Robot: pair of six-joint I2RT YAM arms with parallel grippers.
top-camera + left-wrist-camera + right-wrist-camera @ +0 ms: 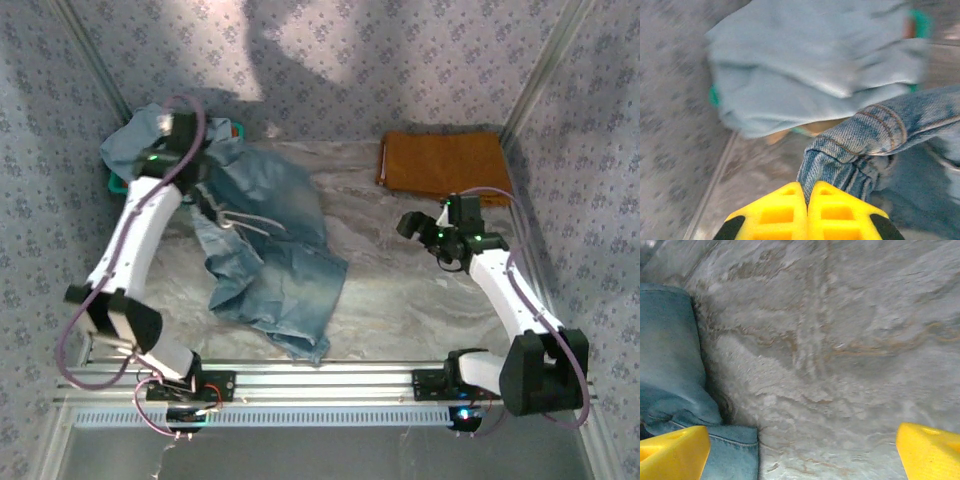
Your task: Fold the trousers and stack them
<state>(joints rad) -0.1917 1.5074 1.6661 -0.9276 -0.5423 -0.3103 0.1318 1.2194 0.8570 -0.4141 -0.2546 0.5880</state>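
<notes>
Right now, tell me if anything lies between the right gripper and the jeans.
Nothing visible does. The right gripper hangs open over the bare table, and the jeans lie right beside one fingertip, with only marbled surface between. The left gripper pinches another part of them.

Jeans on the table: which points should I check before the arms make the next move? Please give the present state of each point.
1. Left gripper holds the jeans: ok, its fingers are closed on a denim fold.
2. Right gripper ready to grasp: ok, it is open and holds nothing, over the table beside a denim edge.
3. Jeans spread flat: not ok, they are crumpled and partly bunched.
4. Jeans free of the light blue garment: cannot tell, the two meet at the far left.
5. Stack place ready: ok, the brown folded trousers lie flat at the far right.
</notes>
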